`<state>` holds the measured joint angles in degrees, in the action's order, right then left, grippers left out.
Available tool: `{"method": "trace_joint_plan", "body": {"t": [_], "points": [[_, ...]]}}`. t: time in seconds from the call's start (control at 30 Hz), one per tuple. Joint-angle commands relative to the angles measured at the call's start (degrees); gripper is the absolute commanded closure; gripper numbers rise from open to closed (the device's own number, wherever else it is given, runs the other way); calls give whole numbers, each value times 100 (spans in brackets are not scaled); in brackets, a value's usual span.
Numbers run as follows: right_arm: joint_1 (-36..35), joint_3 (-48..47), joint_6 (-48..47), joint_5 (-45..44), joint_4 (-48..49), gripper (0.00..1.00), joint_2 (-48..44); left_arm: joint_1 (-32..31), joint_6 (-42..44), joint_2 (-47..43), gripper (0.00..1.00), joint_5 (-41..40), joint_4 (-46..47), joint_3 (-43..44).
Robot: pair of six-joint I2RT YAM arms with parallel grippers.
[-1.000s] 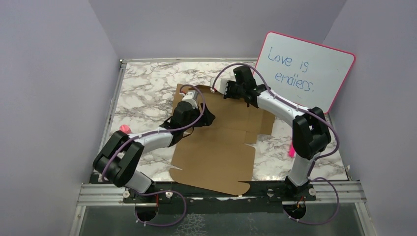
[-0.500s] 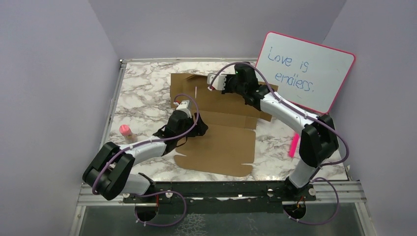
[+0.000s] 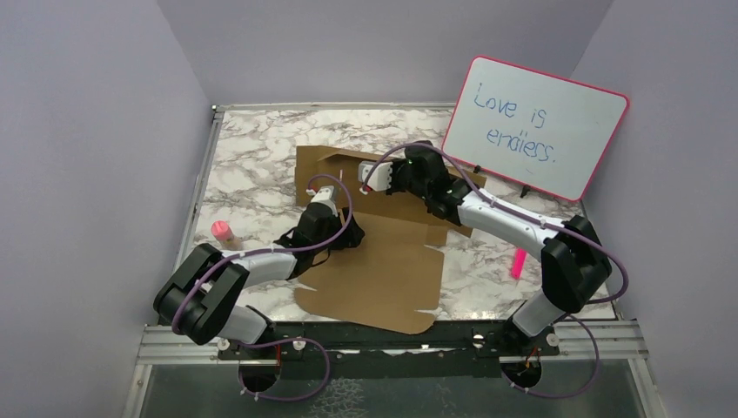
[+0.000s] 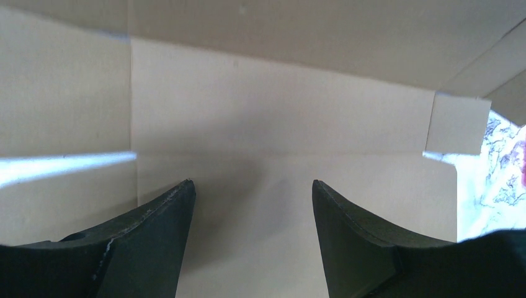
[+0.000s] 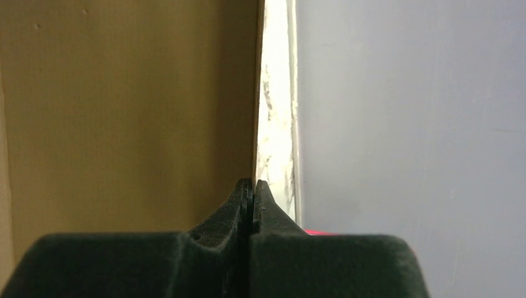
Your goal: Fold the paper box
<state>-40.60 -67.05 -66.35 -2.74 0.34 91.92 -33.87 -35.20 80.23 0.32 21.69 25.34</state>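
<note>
The paper box (image 3: pixel 383 270) is a flat brown die-cut sheet on the marble table, with its far panel (image 3: pixel 348 161) folded up from the table. My left gripper (image 3: pixel 320 186) hangs low over the sheet's left-middle part. In the left wrist view it (image 4: pixel 251 183) is open and empty, with bare cardboard (image 4: pixel 279 124) between the fingers. My right gripper (image 3: pixel 365 172) is at the raised far panel. In the right wrist view it (image 5: pixel 253 181) is shut, and the cardboard's edge (image 5: pixel 257 93) runs straight into the jaws.
A pink-rimmed whiteboard (image 3: pixel 535 131) with blue writing leans at the back right. A pink marker (image 3: pixel 519 261) lies right of the sheet. A small pink-capped object (image 3: pixel 222 231) stands left of it. Grey walls close in three sides.
The right gripper has risen, and the sheet's far panel has come up from flat. The left gripper has drawn back toward me. The sheet has shifted on the table.
</note>
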Motion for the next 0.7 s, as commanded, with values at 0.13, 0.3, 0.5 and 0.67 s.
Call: {"method": "trace_joint_plan", "body": {"t": [0.13, 0.3, 0.5, 0.67], "points": [[-430, 760, 153, -644, 641, 99, -207, -23, -130, 97, 29, -180, 433, -210], [-572, 793, 138, -685, 823, 99, -298, -23, -174, 155, 30, -134, 520, -258], [-564, 568, -366, -1214, 1439, 99, -29, -23, -133, -498, 29, -165, 436, -395], [-466, 185, -659, -1255, 1780, 99, 283, -23, 16, -951, 28, -323, -27, -411]]}}
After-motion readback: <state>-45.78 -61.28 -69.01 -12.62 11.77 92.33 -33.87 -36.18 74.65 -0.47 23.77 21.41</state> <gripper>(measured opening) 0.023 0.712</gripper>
